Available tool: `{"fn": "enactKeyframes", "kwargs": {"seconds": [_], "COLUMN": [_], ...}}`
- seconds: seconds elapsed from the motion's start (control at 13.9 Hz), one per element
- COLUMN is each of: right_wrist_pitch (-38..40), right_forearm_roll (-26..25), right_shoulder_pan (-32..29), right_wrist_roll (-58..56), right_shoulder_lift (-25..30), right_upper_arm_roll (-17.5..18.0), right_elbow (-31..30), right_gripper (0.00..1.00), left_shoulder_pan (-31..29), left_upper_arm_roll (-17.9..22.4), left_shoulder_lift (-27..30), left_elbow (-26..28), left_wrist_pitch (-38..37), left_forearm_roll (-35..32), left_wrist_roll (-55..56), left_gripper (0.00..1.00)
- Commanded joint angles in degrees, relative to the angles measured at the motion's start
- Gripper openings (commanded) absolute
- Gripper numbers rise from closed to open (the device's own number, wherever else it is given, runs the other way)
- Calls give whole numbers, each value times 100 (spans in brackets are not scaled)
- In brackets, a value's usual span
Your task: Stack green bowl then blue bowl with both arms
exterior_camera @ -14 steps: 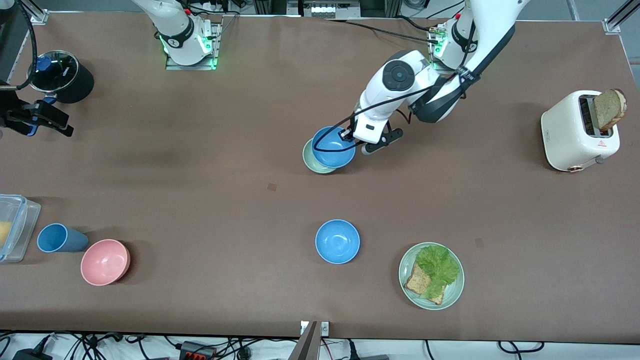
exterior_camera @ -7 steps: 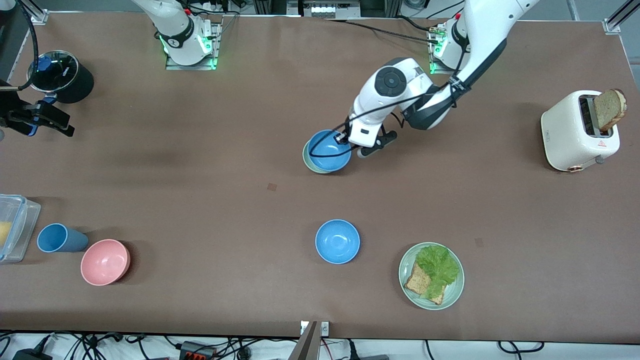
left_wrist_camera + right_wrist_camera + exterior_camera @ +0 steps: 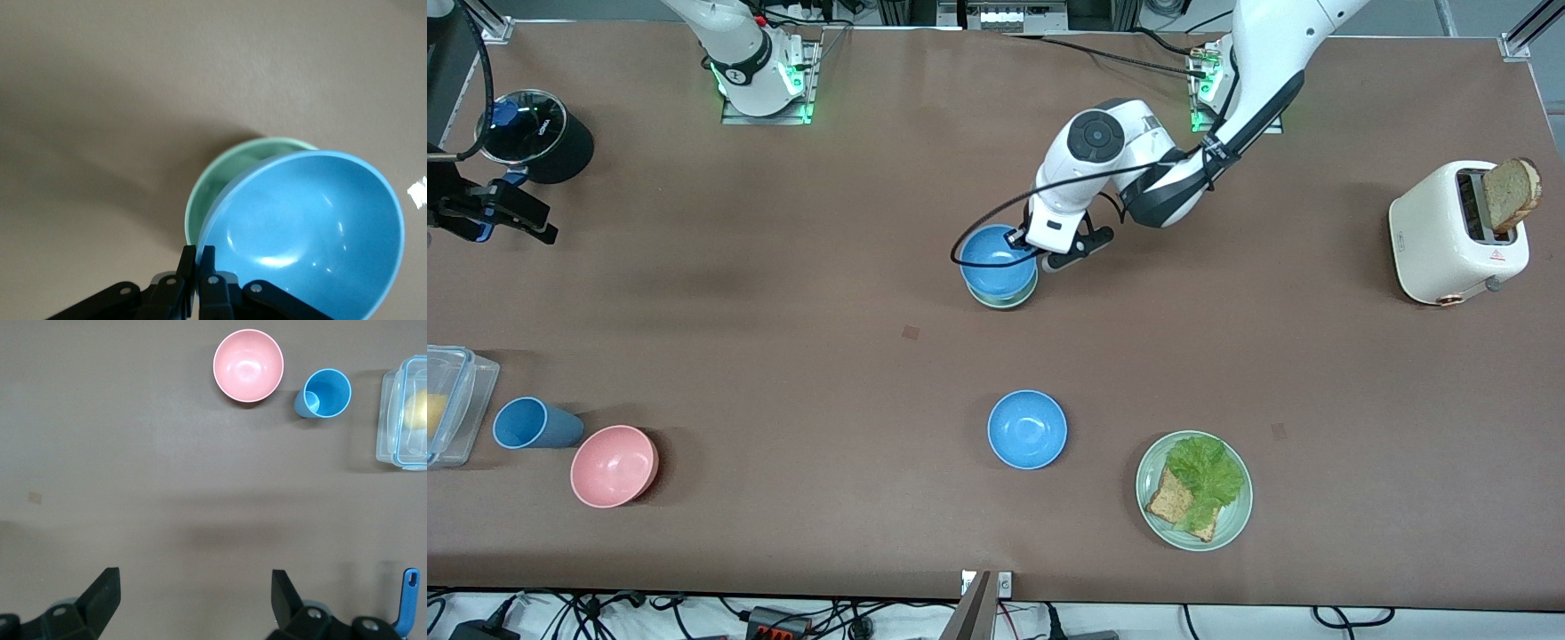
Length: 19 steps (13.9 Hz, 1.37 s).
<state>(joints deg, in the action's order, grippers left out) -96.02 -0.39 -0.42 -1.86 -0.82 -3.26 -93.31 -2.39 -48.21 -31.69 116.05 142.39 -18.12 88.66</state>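
My left gripper [image 3: 1021, 242] is shut on the rim of a blue bowl [image 3: 994, 258] and holds it over the green bowl [image 3: 1005, 300], which stands mid-table and shows only as a pale crescent under it. In the left wrist view the fingers [image 3: 198, 257] pinch the blue bowl's [image 3: 307, 233] rim. It hangs tilted and covers most of the green bowl [image 3: 213, 187]. I cannot tell whether the bowls touch. A second blue bowl [image 3: 1027, 429] sits nearer the front camera. My right gripper [image 3: 538, 222] waits open and empty at the right arm's end [image 3: 193, 580].
A pink bowl [image 3: 614, 465], a blue cup [image 3: 529, 423] and a clear container [image 3: 454, 400] lie at the right arm's end. A black pot [image 3: 538, 133] stands near that arm's base. A green plate [image 3: 1141, 484] with lettuce and toast and a white toaster [image 3: 1449, 231] are toward the left arm's end.
My left gripper has carried the blue bowl toward the right arm's end and slightly toward the bases, so it now covers more of the green bowl. The right arm has not moved.
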Motion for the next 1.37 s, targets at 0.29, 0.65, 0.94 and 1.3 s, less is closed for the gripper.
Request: {"fn": "enactKeyframes", "kwargs": {"seconds": [0.29,0.65,0.94,1.3], "right_wrist_pitch": [31,13,-39,13], "right_forearm_roll": [-75,-75,-93,-75], "right_shoulder_pan": [16,25,138,113], "right_wrist_roll": [151,151,142,150], "right_shoulder_lift": [144,152,144,135], "right_upper_arm_roll": [1,9,27,-8], "right_elbow": [-143,-152,-135,-143], "right_gripper": [100,100,100,100], "left_shoulder_pan": [-68,-252,-804,-1457], "left_upper_arm_roll": [23,5,22,714], "left_shoulder_lift": [-145,-144,-162,381], "left_elbow": [-907,-1530,-2358,-2350], "left_wrist_pitch": [-1149,-1878,-2926,-3444], "left_forearm_roll": [-157,-131,710,1731], "left_wrist_roll": [-67,-514,-2725,-5381], "left_gripper": [44,44,63,100]}}
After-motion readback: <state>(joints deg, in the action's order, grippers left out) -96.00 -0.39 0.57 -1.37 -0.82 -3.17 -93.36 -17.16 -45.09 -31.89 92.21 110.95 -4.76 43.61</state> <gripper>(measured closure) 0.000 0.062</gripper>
